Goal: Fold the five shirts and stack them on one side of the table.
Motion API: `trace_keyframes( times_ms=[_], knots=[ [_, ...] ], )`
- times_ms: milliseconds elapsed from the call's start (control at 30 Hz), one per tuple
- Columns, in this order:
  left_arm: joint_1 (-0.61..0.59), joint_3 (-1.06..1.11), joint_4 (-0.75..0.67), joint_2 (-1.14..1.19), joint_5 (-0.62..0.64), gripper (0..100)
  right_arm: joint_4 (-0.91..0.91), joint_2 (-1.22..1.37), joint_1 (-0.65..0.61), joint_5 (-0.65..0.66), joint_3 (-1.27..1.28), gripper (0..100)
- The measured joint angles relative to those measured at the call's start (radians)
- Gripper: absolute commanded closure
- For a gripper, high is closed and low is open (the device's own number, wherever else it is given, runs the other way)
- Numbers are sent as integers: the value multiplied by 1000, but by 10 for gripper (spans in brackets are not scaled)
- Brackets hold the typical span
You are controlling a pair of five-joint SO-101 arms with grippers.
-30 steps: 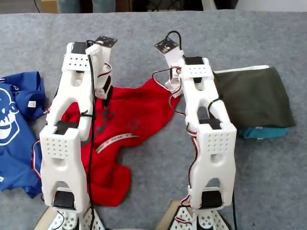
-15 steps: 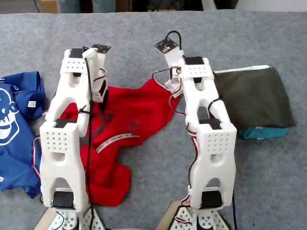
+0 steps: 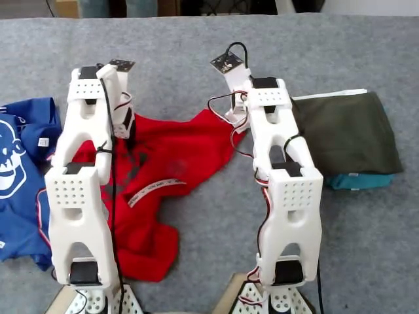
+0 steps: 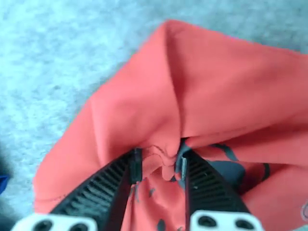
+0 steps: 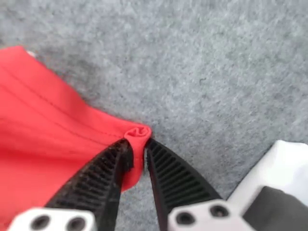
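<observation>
Red shirt (image 3: pixel 177 157) is lying crosswise between the arms, the left gripper (image 4: pixel 160 159) clenching a bunched fold and the right gripper (image 5: pixel 138 147) clenching the opposite corner.

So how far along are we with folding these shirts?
Done: a folded dark green shirt sits on a teal shirt at the right side of the table. In hand: the red shirt, pinched by the left gripper and the right gripper. Left: folding and stacking that one, then the crumpled blue shirt at the left edge.
</observation>
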Motion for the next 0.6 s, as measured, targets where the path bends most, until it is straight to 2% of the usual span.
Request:
trace_keyframes(
  times_ms=[400,600],
  knots=[
    [-107,-61,8,9,-29,852,0,0,0,0,0,984],
    [-118,-80,9,9,-29,852,0,0,0,0,0,984]
  ],
)
